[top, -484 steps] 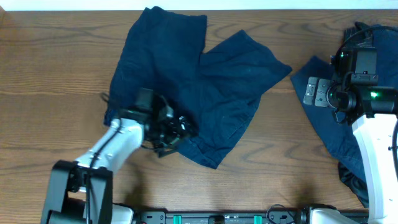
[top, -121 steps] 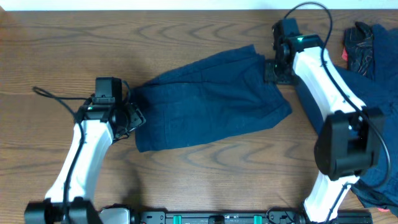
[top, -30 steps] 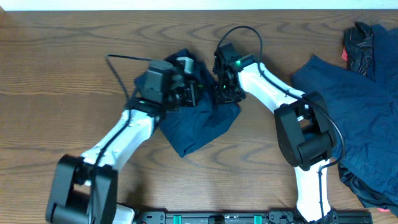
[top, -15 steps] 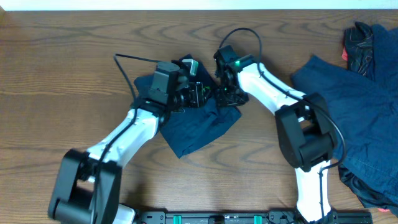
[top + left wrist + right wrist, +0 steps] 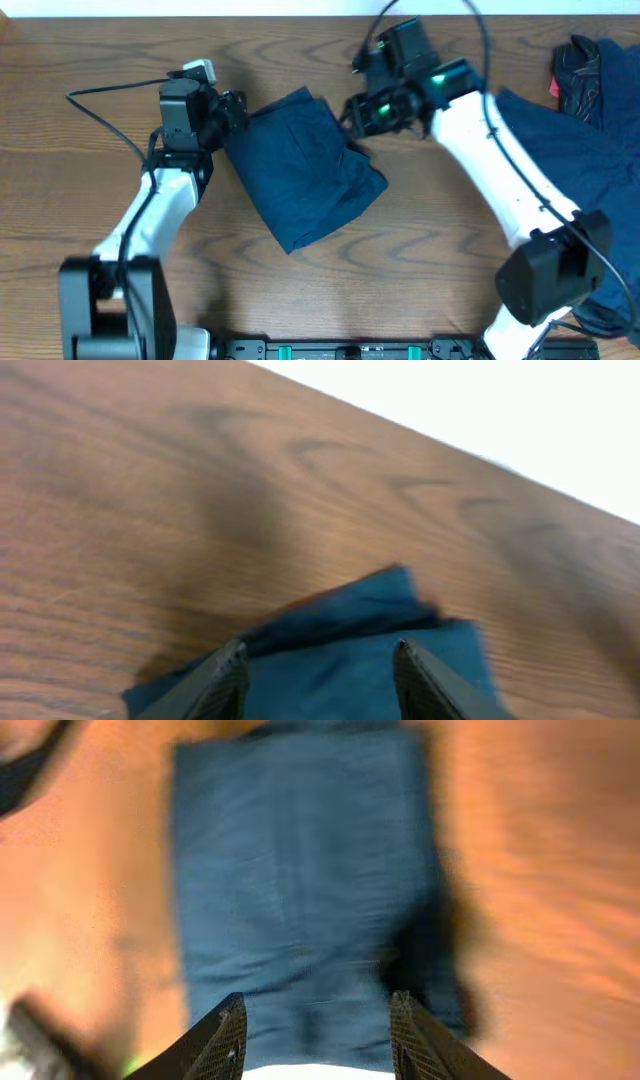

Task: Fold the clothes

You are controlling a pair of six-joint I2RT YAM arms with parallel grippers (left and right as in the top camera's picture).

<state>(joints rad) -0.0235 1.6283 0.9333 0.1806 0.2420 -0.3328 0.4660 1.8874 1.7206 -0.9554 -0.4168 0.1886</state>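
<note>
Two navy garments — folded garment (image 5: 305, 165) in the middle, second garment (image 5: 590, 170) at right; left pincer (image 5: 320, 650), right pincer (image 5: 318, 1002) both spread.

We see a wooden table (image 5: 80, 200) bearing a folded navy garment (image 5: 300, 165) mid-table and a spread navy garment (image 5: 585, 170) at its right edge.

Left arm (image 5: 160, 205) and right arm (image 5: 492, 140): white link shells, black joints and wrist modules. Thin black cable (image 5: 110, 88) off each wrist. Green LEDs (image 5: 437, 79) on right. End effector fingers (image 5: 218, 682) dark, tapered.
</note>
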